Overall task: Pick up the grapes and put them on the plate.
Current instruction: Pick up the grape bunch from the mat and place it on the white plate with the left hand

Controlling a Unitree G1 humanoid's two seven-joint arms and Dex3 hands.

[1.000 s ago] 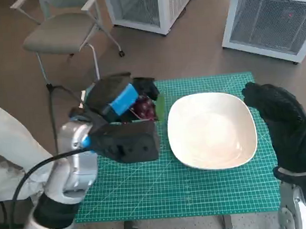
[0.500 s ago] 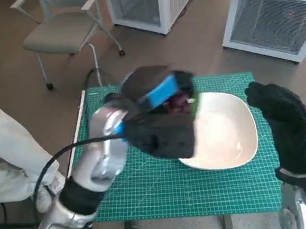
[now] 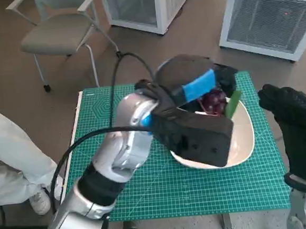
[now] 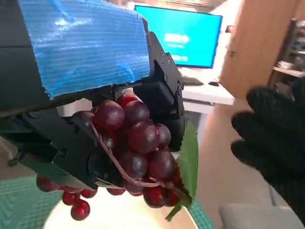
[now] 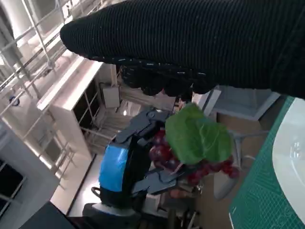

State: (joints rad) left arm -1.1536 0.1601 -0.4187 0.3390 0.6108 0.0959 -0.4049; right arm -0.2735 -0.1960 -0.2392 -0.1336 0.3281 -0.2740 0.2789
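My left hand [image 3: 193, 87] holds a bunch of dark red grapes [image 3: 213, 100] with a green leaf [image 3: 232, 103], raised above the far part of the white plate [image 3: 242, 139]. In the left wrist view the grapes [image 4: 136, 148] hang from that hand's black fingers [image 4: 164, 90], over the plate [image 4: 119, 217]. The right wrist view shows the grapes [image 5: 164, 155] and leaf [image 5: 198, 136] in the blue-taped left hand [image 5: 126, 167]. My gloved right hand [image 3: 297, 129] is raised off the table's right edge, fingers spread, holding nothing.
A green cutting mat [image 3: 108, 150] covers the small table. A grey chair [image 3: 56, 34] stands on the floor beyond the table's far left. White cabinets with grilles [image 3: 272, 17] stand further back. A person's white-clad leg [image 3: 7, 152] is at the left.
My left arm has swung right with the grapes, from the mat's left side to above the plate. The right hand has shifted slightly right.
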